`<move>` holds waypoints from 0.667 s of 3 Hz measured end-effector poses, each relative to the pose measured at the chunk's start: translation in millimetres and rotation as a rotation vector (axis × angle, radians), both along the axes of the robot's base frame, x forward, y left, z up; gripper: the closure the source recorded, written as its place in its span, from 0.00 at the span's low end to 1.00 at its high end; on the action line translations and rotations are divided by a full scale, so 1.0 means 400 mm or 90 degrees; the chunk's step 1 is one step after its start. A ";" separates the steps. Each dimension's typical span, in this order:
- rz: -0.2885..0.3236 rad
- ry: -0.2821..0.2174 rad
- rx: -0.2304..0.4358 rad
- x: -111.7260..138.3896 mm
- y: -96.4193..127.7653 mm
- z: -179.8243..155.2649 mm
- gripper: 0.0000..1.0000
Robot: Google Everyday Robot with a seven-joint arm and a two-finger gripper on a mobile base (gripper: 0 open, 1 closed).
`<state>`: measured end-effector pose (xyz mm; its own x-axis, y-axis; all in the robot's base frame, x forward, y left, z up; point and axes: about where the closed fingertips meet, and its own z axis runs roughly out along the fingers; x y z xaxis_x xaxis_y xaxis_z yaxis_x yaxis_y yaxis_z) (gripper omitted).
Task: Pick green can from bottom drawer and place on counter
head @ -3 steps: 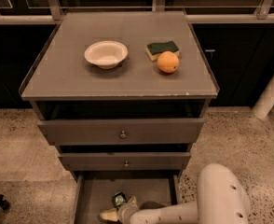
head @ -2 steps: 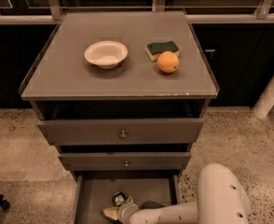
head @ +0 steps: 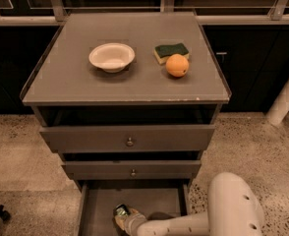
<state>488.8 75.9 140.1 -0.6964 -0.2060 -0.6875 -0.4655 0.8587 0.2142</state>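
Camera view, the only one we get: looks down on a grey-brown three-drawer cabinet. The small shiny green can sits in the open bottom drawer, the shallow grey tray at the very bottom, towards its front left. The robot's pale gripper is down in that drawer right up against the can, at the end of the white arm coming in from the lower right. Honestly I can't tell whether it's clamped onto the can or only touching it.

Up top, the flat matte grey-brown counter holds a white round bowl, a dark green sponge and an orange just beside the sponge.

My read: this is the grasp step, nothing lifted yet. Next move needs a firm hold, then a lift out towards the front so the can clears the two knobbed drawers above. After that, set it on a bare patch of counter, probably front or middle.
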 end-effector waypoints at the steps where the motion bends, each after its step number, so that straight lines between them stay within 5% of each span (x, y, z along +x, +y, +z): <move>1: 0.000 0.000 0.000 0.000 0.000 0.000 0.88; 2: 0.000 0.000 0.000 0.000 0.000 0.000 1.00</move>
